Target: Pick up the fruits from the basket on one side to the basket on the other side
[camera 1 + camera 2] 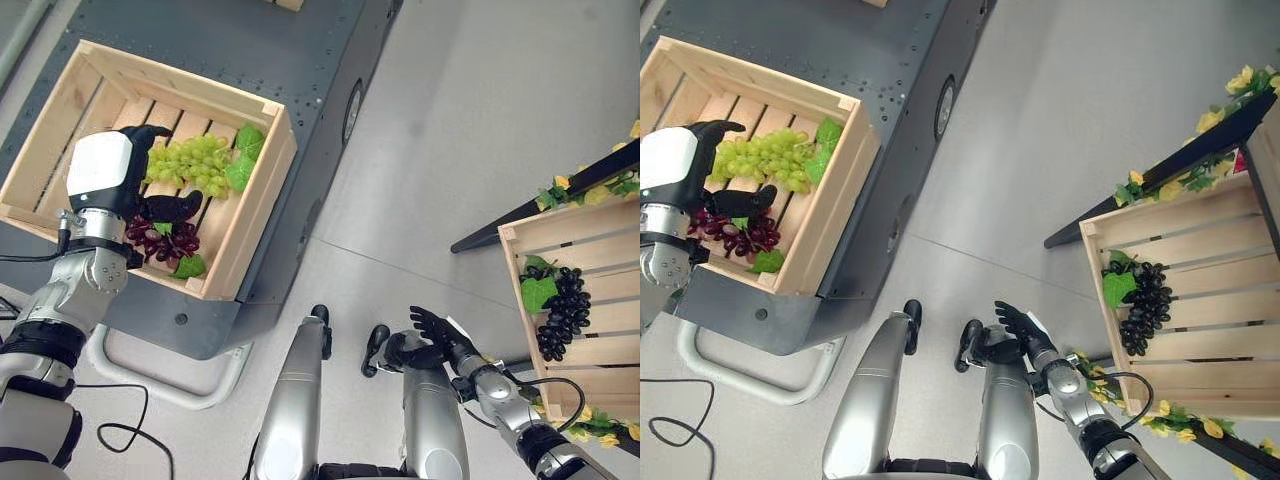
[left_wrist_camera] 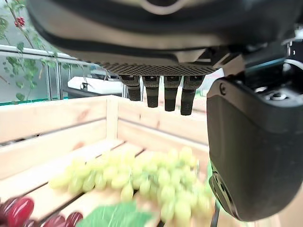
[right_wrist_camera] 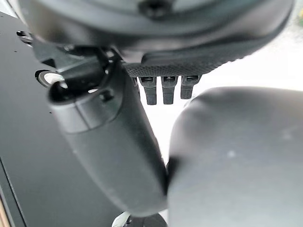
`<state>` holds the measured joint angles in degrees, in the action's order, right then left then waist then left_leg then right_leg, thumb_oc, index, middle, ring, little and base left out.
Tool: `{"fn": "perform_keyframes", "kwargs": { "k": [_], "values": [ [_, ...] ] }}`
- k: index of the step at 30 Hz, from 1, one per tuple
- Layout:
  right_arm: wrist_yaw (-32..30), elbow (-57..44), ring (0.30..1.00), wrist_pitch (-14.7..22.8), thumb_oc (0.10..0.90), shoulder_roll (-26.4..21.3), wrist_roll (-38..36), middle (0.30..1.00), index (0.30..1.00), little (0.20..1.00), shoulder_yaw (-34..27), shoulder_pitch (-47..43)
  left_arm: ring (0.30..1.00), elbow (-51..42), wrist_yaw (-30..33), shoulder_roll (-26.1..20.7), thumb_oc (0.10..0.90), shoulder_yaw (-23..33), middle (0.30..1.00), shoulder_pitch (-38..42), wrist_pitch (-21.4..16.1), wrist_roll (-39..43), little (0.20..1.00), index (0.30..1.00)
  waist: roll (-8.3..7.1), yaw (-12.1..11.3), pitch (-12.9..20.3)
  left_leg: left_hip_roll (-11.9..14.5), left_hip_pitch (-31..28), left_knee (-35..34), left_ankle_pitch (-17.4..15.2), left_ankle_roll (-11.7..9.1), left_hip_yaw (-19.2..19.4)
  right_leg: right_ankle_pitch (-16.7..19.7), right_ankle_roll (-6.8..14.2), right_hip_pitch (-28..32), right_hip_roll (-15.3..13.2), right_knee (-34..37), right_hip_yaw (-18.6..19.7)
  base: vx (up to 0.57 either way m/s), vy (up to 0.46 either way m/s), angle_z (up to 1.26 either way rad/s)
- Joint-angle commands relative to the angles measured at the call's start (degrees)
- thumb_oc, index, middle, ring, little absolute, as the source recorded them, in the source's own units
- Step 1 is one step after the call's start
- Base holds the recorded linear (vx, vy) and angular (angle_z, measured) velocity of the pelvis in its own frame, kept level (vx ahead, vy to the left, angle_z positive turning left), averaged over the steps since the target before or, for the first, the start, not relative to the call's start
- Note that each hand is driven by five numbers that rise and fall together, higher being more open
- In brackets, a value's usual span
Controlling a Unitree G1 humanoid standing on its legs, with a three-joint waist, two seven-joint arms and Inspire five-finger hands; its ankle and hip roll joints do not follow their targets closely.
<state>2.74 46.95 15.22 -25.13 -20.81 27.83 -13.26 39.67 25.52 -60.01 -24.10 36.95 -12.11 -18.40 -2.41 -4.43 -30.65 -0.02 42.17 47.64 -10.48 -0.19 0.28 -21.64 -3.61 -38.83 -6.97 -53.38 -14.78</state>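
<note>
The left hand (image 1: 120, 175) hovers open, holding nothing, over the green grapes (image 1: 190, 165) in the left crate (image 1: 255, 215); next it must lower and close. The right hand (image 1: 435, 335) idles open

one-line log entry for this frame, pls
left hand open over green grapes in left crate | red grapes beside | right hand open, idle | black grapes in right crate
</note>
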Motion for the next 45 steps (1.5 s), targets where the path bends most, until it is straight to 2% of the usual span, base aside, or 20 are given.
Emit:
{"fn": "perform_keyframes", "kwargs": {
  "k": [1,8,14,20,23,25,28,35,38,39,41,45],
  "values": [
    [1.5,-2.5,0.9,4.2,0.8,-1.7,-1.9,0.9,0.9,0.9,0.5,2.0,0.9,-0.8,4.8,-7.5,0.8,2.9,0.9,7.2,1.0,-2.5,0.9,0.9,-1.39,-0.6,0.9,-1.8,-3.0,-3.2,-0.3,2.7,4.1,5.5,0.9,5.1,1.4,4.9,0.2,-0.03,0.021,0.09],
    [1.9,-3.1,0.9,4.6,0.8,-2.6,-3.0,0.9,0.9,0.9,1.3,1.0,0.9,-0.4,1.4,-13.6,0.8,-6.6,0.9,14.8,6.1,-7.9,0.9,0.9,-1.95,-1.0,0.9,-1.4,-1.2,-4.2,0.1,2.8,3.7,7.0,1.6,3.1,1.4,6.3,-0.7,-0.03,0.026,0.05],
    [1.9,-2.3,0.9,4.9,0.8,-2.3,-3.1,0.9,0.9,0.9,1.2,1.1,0.9,-0.7,-0.2,-16.4,0.8,-8.5,0.9,14.1,4.3,-16.1,0.9,0.9,-2.0,-1.6,0.9,-1.2,-1.5,-5.3,0.3,2.6,3.4,7.3,1.8,3.8,1.4,7.8,-1.1,-0.01,-0.011,0.03],
    [2.5,-1.8,0.9,5.4,0.8,-3.0,-2.0,0.9,0.9,0.9,0.1,2.4,0.9,-0.5,-0.3,-19.4,0.8,-4.1,0.9,7.6,4.5,-14.4,0.9,0.9,-1.15,-1.9,0.9,-1.3,-2.4,-6.5,0.7,2.3,3.3,7.3,1.7,4.9,1.0,9.0,-1.2,0.0,0.0,0.0],
    [2.1,-1.4,0.9,5.7,0.8,-2.8,-2.0,0.9,0.9,0.9,0.0,3.0,0.9,1.8,6.6,-19.8,0.8,1.4,0.9,3.4,2.8,-12.4,0.9,0.9,-0.98,-2.5,0.9,-1.4,-2.9,-6.9,0.7,2.3,3.0,6.9,1.3,5.7,0.6,9.2,-1.7,0.02,-0.028,0.03],
    [1.7,-0.9,0.9,6.3,0.8,-2.4,-2.0,0.9,0.9,0.9,0.1,3.1,0.9,3.8,8.8,-19.6,0.8,3.4,0.9,2.0,0.2,-13.1,0.9,0.9,-0.99,-2.9,0.9,-1.5,-3.2,-7.3,0.8,2.3,2.6,6.8,1.2,6.0,0.5,9.5,-1.9,0.02,-0.052,0.08],
    [1.0,-0.9,0.9,5.9,0.8,-2.0,-1.9,0.9,0.9,0.9,0.1,2.9,0.9,3.9,8.7,-19.0,0.8,5.9,0.9,-1.0,-1.1,-15.5,0.9,0.9,-0.98,-3.4,0.9,-1.6,-3.9,-8.3,1.1,2.1,2.3,6.7,1.0,6.9,0.7,10.2,-2.2,0.01,-0.039,0.08],
    [0.6,0.0,0.9,5.4,0.8,-2.0,-1.6,0.9,0.9,0.9,-0.1,2.3,0.9,1.2,7.0,-19.9,0.8,6.2,0.9,-3.8,-0.5,-17.7,0.9,0.9,-0.68,-4.0,0.9,-1.8,-5.3,-10.6,1.8,2.0,2.1,6.6,0.8,8.4,0.7,11.7,-3.0,0.01,-0.016,0.07],
    [1.0,-0.1,0.9,5.1,0.8,-2.2,-1.5,0.9,0.9,0.9,-0.1,2.5,0.9,1.0,4.7,-20.8,0.8,4.5,0.9,-2.5,-2.0,-21.3,0.9,0.9,-0.77,-3.8,0.9,-1.7,-5.5,-10.8,1.8,2.0,2.0,6.7,0.8,8.7,0.7,12.2,-3.1,0.0,0.0,0.0],
    [1.6,0.4,0.9,5.3,0.8,-2.4,-1.3,0.9,0.9,0.9,-0.1,2.5,0.9,0.1,1.9,-21.7,0.8,2.3,0.9,-1.8,-4.2,-25.4,0.9,0.9,-0.73,-3.7,0.9,-1.7,-5.6,-11.0,1.9,1.8,1.9,6.8,0.8,8.9,0.8,12.4,-3.1,0.0,0.0,0.0],
    [2.0,0.8,0.9,5.1,0.8,-2.6,-1.3,0.9,0.9,0.9,0.0,2.2,0.9,-3.2,-1.7,-22.6,0.8,-0.6,0.9,-1.0,-5.2,-26.9,0.9,0.9,-0.61,-3.6,0.9,-1.7,-5.8,-11.4,2.0,1.8,2.0,6.7,0.8,9.2,0.9,12.8,-3.2,0.0,0.0,0.0],
    [2.2,1.5,0.9,5.3,0.8,-3.1,-1.2,0.9,0.9,0.9,0.1,2.0,0.9,-7.1,-5.6,-24.3,0.8,-6.4,0.9,3.5,-5.5,-25.1,0.9,0.9,-0.46,-3.2,0.9,-1.6,-5.6,-11.5,2.0,1.8,2.3,6.7,0.8,8.9,0.9,12.7,-3.2,0.0,0.009,0.0]
  ]
}}
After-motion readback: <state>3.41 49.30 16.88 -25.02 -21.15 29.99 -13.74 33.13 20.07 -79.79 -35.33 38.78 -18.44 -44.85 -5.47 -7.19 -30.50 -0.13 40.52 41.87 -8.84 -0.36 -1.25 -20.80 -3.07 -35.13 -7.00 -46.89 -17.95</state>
